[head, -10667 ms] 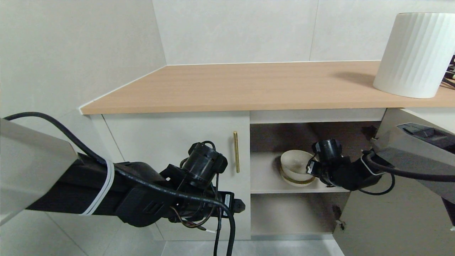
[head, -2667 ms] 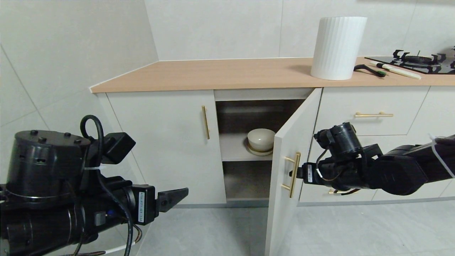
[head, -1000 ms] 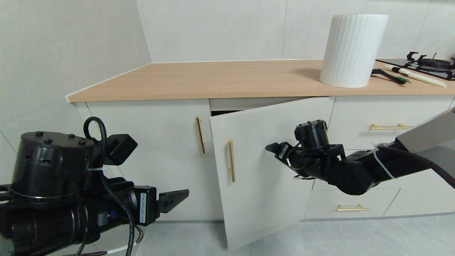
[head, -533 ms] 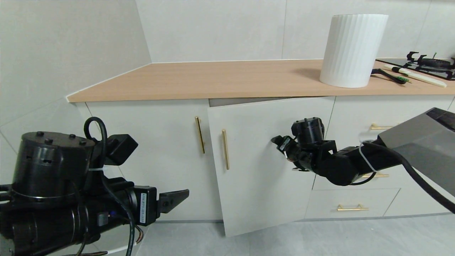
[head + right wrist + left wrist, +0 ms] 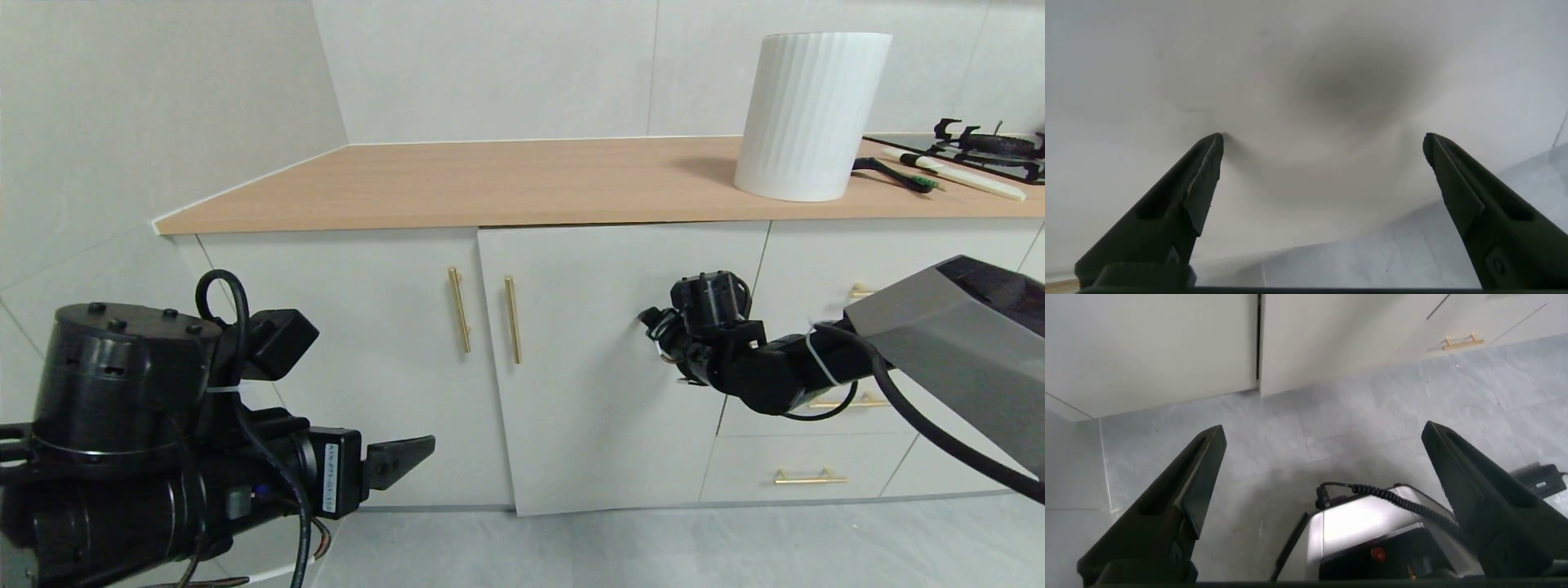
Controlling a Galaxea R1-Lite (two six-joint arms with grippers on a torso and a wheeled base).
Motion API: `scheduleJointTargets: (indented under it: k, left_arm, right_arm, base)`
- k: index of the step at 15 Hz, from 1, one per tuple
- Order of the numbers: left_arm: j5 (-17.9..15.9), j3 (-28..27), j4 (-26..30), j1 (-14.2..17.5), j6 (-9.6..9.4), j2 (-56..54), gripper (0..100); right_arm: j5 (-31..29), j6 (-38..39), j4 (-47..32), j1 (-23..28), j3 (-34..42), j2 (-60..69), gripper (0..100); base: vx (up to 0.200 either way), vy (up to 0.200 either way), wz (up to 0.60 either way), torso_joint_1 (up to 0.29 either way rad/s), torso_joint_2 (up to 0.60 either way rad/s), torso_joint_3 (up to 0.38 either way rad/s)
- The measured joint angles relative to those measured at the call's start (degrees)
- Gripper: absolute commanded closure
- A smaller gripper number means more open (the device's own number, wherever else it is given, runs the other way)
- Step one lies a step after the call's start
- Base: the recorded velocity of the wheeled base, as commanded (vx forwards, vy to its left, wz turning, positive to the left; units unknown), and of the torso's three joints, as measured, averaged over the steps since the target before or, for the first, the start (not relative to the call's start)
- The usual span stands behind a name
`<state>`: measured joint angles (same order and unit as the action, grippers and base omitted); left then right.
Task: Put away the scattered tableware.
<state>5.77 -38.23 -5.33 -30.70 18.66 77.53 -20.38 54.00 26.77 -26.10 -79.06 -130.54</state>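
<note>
The right-hand white cabinet door (image 5: 604, 359) is almost shut, slightly proud of its neighbour, and their gold handles (image 5: 512, 320) hang side by side. My right gripper (image 5: 651, 317) touches the middle of that door with its tips. In the right wrist view the right gripper (image 5: 1323, 139) is open, its fingers spread against the door's white face (image 5: 1315, 73). My left gripper (image 5: 408, 453) hangs low at the left, away from the cabinet. In the left wrist view the left gripper (image 5: 1323, 429) is open and holds nothing above the grey floor (image 5: 1331, 449). The cupboard's inside is hidden.
A tall white ribbed container (image 5: 808, 114) stands on the wooden counter (image 5: 490, 180). Right of it lie a black brush and a white utensil (image 5: 947, 171) beside a stove burner (image 5: 992, 143). Drawers with gold handles (image 5: 808, 476) sit right of the door.
The right gripper has pushed the cabinet door from ajar to nearly shut over the last second. The left arm moved up and sideways before that.
</note>
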Motion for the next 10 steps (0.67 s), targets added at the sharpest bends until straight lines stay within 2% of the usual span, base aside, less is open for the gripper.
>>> scheduleJointTargets:
  k: [10]
  left_arm:
    - [0.0, 0.1, 0.0, 0.0, -0.04, 0.1, 0]
  right_arm:
    - [-1.9, -0.1, -0.1, 1.0, -1.4, -1.8, 0]
  base:
    - [0.000, 0.000, 0.00, 0.000, 0.00, 0.000]
